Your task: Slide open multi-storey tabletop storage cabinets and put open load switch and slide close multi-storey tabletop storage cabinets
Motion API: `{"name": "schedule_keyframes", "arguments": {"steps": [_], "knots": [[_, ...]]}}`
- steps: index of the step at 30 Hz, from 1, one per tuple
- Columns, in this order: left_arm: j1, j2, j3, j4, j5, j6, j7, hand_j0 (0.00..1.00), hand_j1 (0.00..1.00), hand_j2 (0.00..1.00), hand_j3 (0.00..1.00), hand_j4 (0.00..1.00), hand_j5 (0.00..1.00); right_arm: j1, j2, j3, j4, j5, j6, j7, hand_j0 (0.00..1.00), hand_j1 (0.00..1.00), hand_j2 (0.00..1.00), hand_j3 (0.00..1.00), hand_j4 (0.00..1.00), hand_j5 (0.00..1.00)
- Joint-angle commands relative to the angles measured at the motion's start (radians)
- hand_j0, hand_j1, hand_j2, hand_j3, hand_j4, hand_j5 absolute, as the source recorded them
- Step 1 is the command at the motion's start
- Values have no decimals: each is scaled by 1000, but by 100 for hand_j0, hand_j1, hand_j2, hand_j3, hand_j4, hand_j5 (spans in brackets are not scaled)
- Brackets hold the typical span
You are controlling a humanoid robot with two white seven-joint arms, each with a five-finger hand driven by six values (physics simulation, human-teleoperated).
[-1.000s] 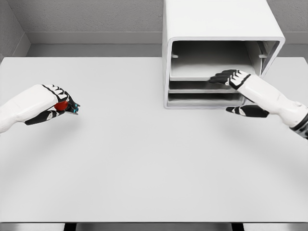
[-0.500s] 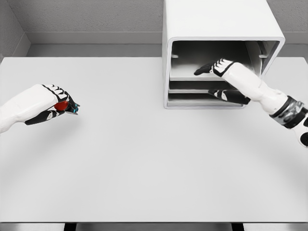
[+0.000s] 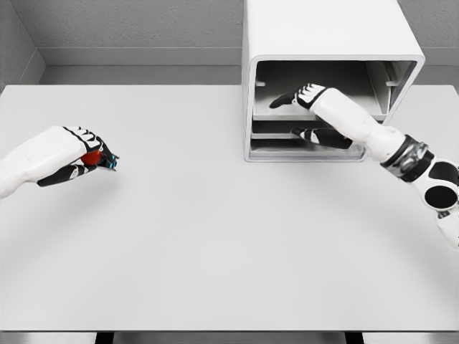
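The white storage cabinet (image 3: 323,29) stands at the back of the table, its front open, with flat drawer trays (image 3: 287,115) stacked inside. My right hand (image 3: 297,115) reaches into the cabinet's front: its fingers (image 3: 287,99) lie over the upper tray and the thumb (image 3: 315,135) sits below at the lower trays. At the far left, my left hand (image 3: 90,158) hovers over the table, shut on a small red load switch (image 3: 92,157) with a dark, cyan-tipped end sticking out to the right.
A white table (image 3: 215,236) fills the view, with a grey wall behind it. The cabinet takes up the back right; its side wall faces the left hand's side.
My right hand has moved left and deeper into the cabinet, from the tray's right end to its left part. The left hand and switch have stayed still.
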Motion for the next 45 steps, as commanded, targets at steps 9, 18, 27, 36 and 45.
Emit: {"name": "schedule_keyframes", "arguments": {"steps": [9, 18, 27, 36, 45], "knots": [[2, 1, 1, 0, 7, 3, 1, 51, 51, 51, 51, 51, 51, -8, 24, 22, 84, 5, 0, 12, 73, 73, 73, 73, 73, 73], [2, 1, 1, 0, 7, 3, 1, 51, 51, 51, 51, 51, 51, 14, 8, 32, 75, 15, 0, 11, 75, 75, 75, 75, 75, 75], [2, 1, 1, 0, 7, 3, 1, 51, 51, 51, 51, 51, 51, 54, -47, 28, 6, 10, 0, 6, 77, 77, 77, 77, 77, 77], [2, 1, 1, 0, 8, 3, 1, 51, 51, 51, 51, 51, 51, 106, -113, 20, -86, -2, 0, 0, 77, 77, 77, 77, 77, 77], [2, 1, 1, 0, 11, 3, 1, 51, 51, 51, 51, 51, 51, 156, -162, -5, -146, -5, 0, 0, 77, 77, 77, 77, 77, 77]]}}
